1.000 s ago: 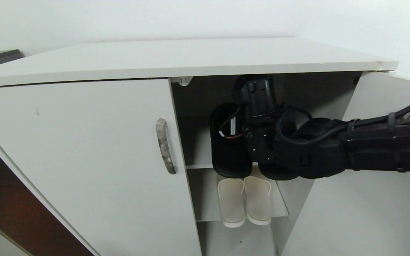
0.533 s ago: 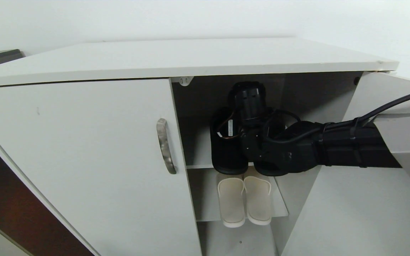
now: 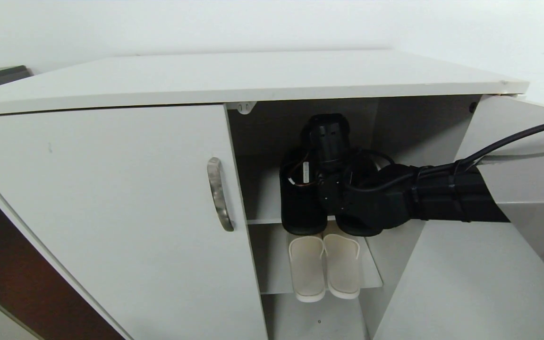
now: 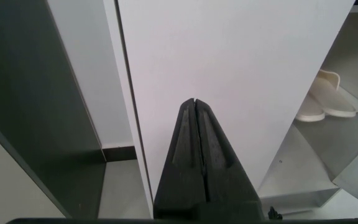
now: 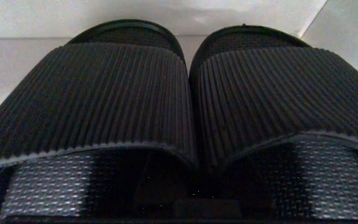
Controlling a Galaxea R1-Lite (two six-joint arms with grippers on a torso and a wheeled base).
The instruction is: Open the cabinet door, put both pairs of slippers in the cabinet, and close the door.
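While my right arm (image 3: 432, 198) is occupying the open bay of the white panel cabinet (image 3: 206, 78), my right gripper (image 3: 324, 189) is slightly open. At the upper shelf (image 3: 265, 220), black ribbed slippers (image 3: 299, 208) are sitting, partly hidden; cream slippers (image 3: 324, 267) are lying below, heels overhanging. My left gripper (image 4: 194, 109) is hanging pressed together outside.

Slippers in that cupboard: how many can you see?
4. Two black slippers side by side at the upper shelf; two white slippers on the shelf below. The closed door may hide more.
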